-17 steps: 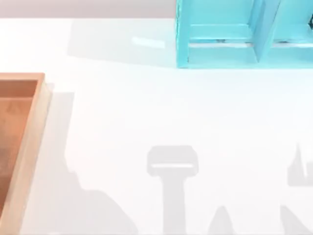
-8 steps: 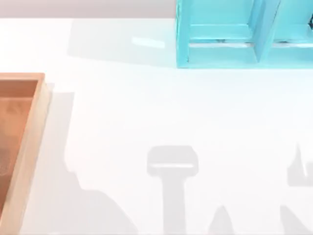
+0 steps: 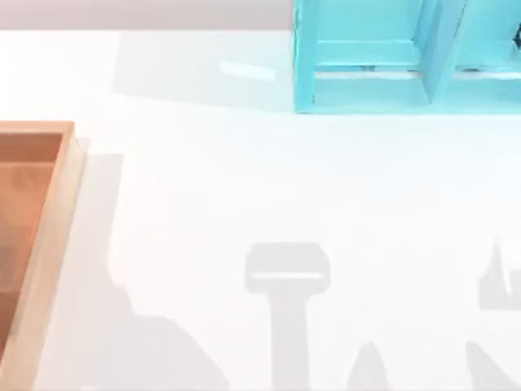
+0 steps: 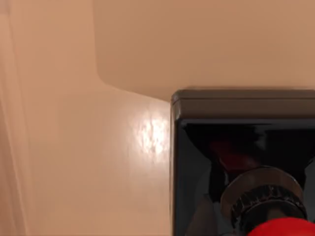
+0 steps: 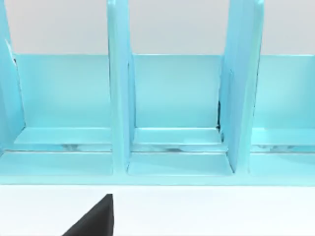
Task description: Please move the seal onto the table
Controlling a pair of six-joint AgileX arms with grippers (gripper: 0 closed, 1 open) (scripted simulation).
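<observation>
Seal [image 4: 246, 162] sits on tray [image 3: 32, 244] floor at counter's [image 3: 244, 187] left — shelf [image 3: 407, 57] far right — jaw state of both arms unclear.

Left arm's wrist poised low and close over a surface, looking straight down, right arm's wrist held level facing forward, one dark fingertip [image 5: 93, 219] of the right gripper at the view's edge

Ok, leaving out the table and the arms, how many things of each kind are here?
tray: 1
shelf: 1
seal: 1
total: 3
</observation>
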